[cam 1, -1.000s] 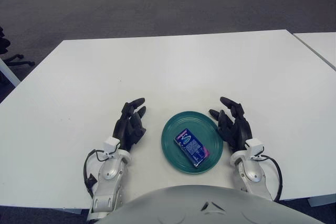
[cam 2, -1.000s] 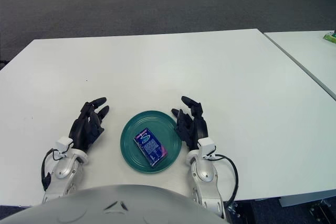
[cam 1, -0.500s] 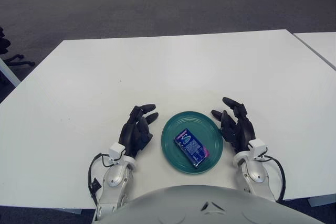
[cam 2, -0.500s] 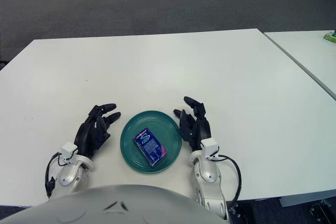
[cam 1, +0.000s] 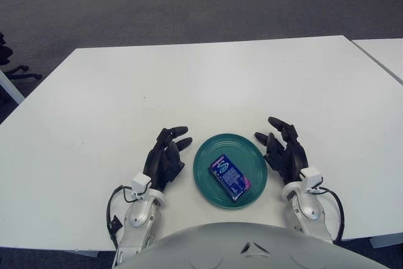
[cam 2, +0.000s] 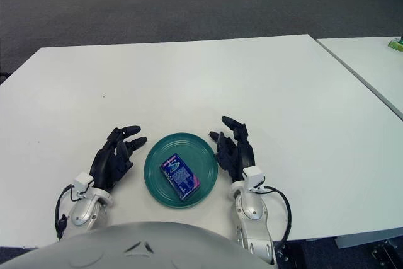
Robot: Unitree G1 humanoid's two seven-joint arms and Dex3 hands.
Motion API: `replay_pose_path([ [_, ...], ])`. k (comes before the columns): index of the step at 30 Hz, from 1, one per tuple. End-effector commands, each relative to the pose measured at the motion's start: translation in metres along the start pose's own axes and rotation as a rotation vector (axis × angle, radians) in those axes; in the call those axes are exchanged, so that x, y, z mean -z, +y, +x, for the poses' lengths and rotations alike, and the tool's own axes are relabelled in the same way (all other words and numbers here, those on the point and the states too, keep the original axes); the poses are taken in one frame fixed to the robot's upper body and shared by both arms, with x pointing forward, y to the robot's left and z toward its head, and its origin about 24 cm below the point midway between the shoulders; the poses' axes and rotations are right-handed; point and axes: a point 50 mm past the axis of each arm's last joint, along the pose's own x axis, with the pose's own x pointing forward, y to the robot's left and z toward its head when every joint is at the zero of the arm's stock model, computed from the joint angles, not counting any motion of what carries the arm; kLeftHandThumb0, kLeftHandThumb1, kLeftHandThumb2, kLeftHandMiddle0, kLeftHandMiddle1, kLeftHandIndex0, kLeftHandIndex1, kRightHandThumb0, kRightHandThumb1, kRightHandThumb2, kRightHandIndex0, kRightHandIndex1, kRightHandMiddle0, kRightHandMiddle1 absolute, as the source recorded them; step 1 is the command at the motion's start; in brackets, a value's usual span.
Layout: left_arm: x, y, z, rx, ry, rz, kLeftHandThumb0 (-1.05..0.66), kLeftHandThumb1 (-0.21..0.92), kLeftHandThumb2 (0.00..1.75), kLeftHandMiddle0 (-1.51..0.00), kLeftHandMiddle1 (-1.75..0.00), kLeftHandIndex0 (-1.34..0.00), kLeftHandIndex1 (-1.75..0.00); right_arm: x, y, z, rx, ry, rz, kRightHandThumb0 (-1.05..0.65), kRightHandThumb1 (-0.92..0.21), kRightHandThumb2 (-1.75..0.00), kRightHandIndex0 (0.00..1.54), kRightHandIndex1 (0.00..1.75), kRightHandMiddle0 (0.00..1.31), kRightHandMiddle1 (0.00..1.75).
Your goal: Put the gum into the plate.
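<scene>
Table [cam 1: 208, 74]: a white top filling most of the scene, with grey carpet beyond its far edge and a second white table at the far right.

Plate [cam 1: 208, 155]: a round teal dish near the front edge, midway between the two hands.

Left hand [cam 1: 165, 159]: rests palm-down on the table just left of the plate. Its fingers [cam 1: 178, 131] are loosely spread, point far-right toward the rim, and hold nothing.

Right hand [cam 1: 283, 153]: rests on the table just right of the plate, its dark fingers [cam 1: 277, 122] relaxed and apart, pointing to the far side; it too holds nothing. Neither hand touches the plate, as far as can be told.

Gum [cam 1: 230, 177]: a small blue-purple pack lying flat inside the plate, around its middle, slightly toward the near side. The long axis runs from far-left to near-right, so one short end faces the left hand's side and the other points toward the near rim.

Key relation: the gum lies right of the left hand and left of the right hand, with the plate rim between it and each. It sits slightly nearer the right hand.

Judgement: the pack already lies in the plate and both hands are empty, so the task appears complete. The remaining move, if any, is probably only to draw the hands clear without nudging the rim.
</scene>
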Motion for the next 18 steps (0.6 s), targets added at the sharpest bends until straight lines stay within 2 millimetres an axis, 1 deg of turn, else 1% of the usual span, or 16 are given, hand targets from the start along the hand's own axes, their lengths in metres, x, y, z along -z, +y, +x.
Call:
replay_pose_path([
  [1, 0.0074, 0.0016, -0.0022, -0.011, 0.044, 0.011, -0.86, 0.92, 0.96, -0.53, -0.8, -0.35, -1.19, 0.023, -0.0078, -0.0089, 0.024, 0.146, -0.023, -0.64, -0.92, -0.83, 0.45, 0.54, 0.0, 0.93],
  [8, 0.005, 0.0017, -0.0013, -0.012, 0.034, 0.011, -0.86, 0.92, 0.95, -0.51, -0.8, -0.33, -1.19, 0.0228, -0.0069, -0.0075, 0.024, 0.144, -0.028, -0.64, -0.92, -0.82, 0.47, 0.55, 0.01, 0.94],
  [18, 0.0024, 0.0028, 0.0003, -0.019, 0.024, 0.018, -0.87, 0.92, 0.95, -0.49, -0.8, -0.27, -1.21, 0.0219, -0.0055, -0.0072, 0.024, 0.139, -0.025, -0.64, -0.92, -0.82, 0.47, 0.55, 0.01, 0.94],
])
